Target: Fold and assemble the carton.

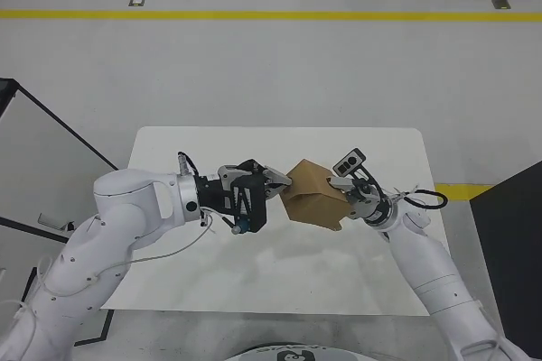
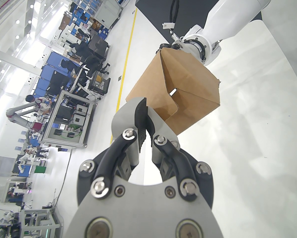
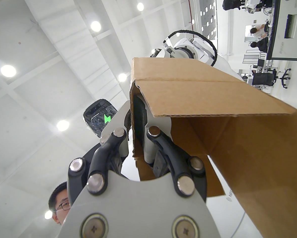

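Observation:
A brown carton (image 1: 312,194) hangs tilted above the middle of the white table (image 1: 208,153), between both arms. My right gripper (image 1: 345,194) is on its right side. In the right wrist view that gripper (image 3: 136,115) is shut on one cardboard wall of the carton (image 3: 213,95), at an open end with a flap bent over. My left gripper (image 1: 283,180) is at the carton's left side. In the left wrist view the left gripper (image 2: 145,111) is shut with nothing between its fingers, its tips right at a curved flap of the carton (image 2: 188,82).
A black-framed panel (image 1: 9,117) stands off the table's left edge and a dark panel (image 1: 524,235) off its right edge. A yellow floor line (image 1: 271,15) runs behind the table. Bare table surface (image 2: 250,125) lies under the carton.

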`<action>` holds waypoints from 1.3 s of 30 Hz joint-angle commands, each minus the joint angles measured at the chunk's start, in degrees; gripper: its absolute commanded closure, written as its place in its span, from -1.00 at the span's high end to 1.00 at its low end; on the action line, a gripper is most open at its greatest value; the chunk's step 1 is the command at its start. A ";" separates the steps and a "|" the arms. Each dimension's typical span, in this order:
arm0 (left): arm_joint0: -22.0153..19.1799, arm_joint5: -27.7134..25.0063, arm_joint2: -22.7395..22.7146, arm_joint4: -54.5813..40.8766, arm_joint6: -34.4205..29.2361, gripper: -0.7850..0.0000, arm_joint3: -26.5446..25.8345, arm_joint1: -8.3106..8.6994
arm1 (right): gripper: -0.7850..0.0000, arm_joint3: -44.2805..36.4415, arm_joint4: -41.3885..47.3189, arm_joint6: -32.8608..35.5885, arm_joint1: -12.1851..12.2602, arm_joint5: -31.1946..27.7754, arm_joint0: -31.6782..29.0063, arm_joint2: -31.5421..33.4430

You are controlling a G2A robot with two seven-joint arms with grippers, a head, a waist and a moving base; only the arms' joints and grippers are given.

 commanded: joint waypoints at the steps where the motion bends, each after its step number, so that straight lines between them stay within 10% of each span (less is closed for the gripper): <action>1: 0.00 0.00 0.00 0.00 0.00 -1.00 0.00 0.00 | -1.00 0.00 0.00 0.00 0.00 0.00 0.00 0.00; 39: -3.91 0.66 6.25 4.97 -3.06 -1.00 -0.69 -1.16 | -1.00 0.00 0.00 0.00 0.00 0.00 0.00 0.00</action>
